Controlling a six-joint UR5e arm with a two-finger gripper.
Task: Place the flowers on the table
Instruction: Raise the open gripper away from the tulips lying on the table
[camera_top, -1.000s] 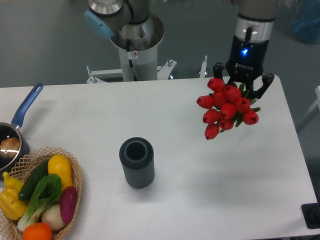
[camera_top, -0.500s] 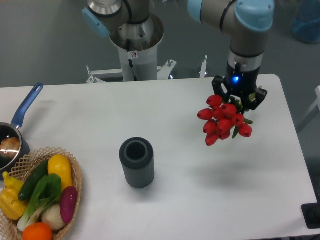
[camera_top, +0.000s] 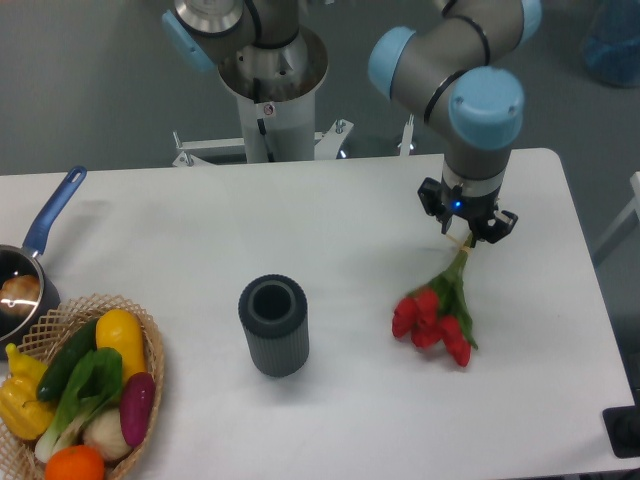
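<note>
One bunch of flowers (camera_top: 434, 314) now lies low on the table (camera_top: 330, 230), with the red heads touching or almost touching the white top — a second ago they hung high in the air, up near the far right edge. The heads point down toward the near side and a little left, and the pale stems lead up and back to the gripper (camera_top: 466, 229). The gripper has come down too, and the arm (camera_top: 455, 75) now bends over it, so more of the blue and grey joints show than before.

The two black fingers sit close together round the top of the stems, so the gripper seems to hold the flowers by the stem ends; the fingers are small here, and the exact gap is hard to see. A small blue light glows on the gripper.

Left of the flowers, well apart from them, a dark grey ribbed cup (camera_top: 273, 324) stands upright, in the same spot as before. At the near left corner a wicker basket (camera_top: 150, 345) holds bright vegetables. Just behind it, a pot (camera_top: 20, 290) with a blue handle sits at the left edge — both have not moved.
</note>
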